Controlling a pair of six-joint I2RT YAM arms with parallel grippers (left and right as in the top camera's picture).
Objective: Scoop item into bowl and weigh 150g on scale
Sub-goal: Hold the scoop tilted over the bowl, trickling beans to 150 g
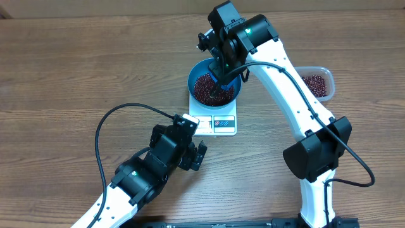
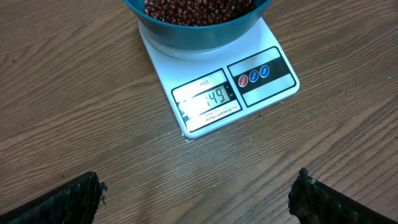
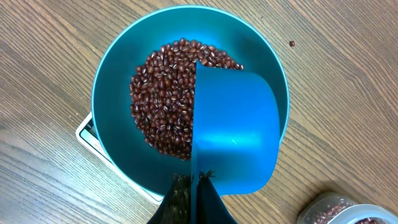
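Directly below the right hand (image 3: 193, 186), clamped on the blue scoop (image 3: 233, 130), sat the bowl (image 3: 112, 81) of beans (image 3: 165, 93) on the scale (image 2: 165, 68); the left hand (image 2: 199, 199) gaped wide, farther off.

White arm links (image 1: 286, 85), black joints (image 1: 315, 155), black cables (image 1: 97, 138); green light (image 1: 249, 30)

Dark red-brown beans (image 3: 161, 99) lie heaped inside the deep, bright blue bowl (image 3: 109, 93), which sits upright on the small white square scale (image 2: 165, 71), its front display reading 149.
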